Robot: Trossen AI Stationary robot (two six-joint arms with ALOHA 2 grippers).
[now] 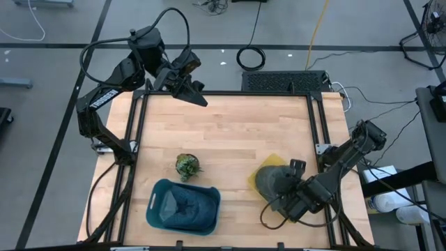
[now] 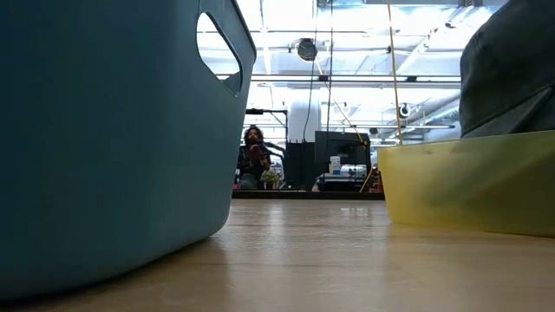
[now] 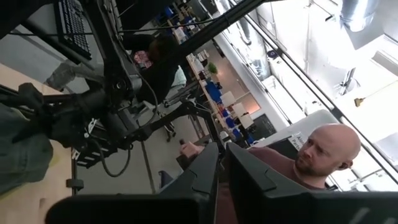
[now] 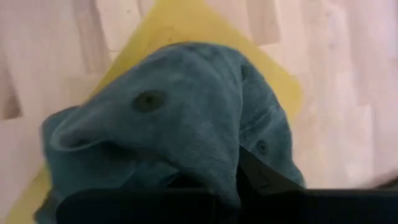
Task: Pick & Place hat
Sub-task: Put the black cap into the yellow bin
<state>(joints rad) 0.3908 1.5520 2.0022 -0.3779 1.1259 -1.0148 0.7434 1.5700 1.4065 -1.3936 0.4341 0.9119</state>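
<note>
The hat [image 1: 274, 179], a dark grey-green cap, sits bunched on a yellow tray [image 1: 273, 162] at the near right of the bench [image 1: 230, 132]; the tray seems to be the place it is meant to go, and the teal bin [image 1: 183, 206] at the near left, standing open-topped with a dark blue hat in it, looks like the place hats are taken from, though the task names no target; between them, a little farther back, stands a small potted plant [image 1: 187, 166], apart from both, which any carry across would have to clear.

The right gripper [image 1: 296, 199] lies low over the near edge of the hat, the arm reaching in from the bench's right side; in the right wrist view the crown of the hat fills the picture, its top button and eyelets plain, with the cloth draped right up against the dark fingers [image 4: 261, 177]; the jaws are pressed fully together, and I judge they have pinched a fold of the fabric near the brim, since the cloth rises towards them, though the actual bite is hidden under the hat; a thin pinch of soft cloth could slip on the lift.

The left gripper [image 1: 189, 89] waits well away at the far left corner of the bench, raised and angled outward, its fingers [image 3: 205, 177] nearly touching and holding nothing; its camera looks past them at a person beyond the bench.
</note>
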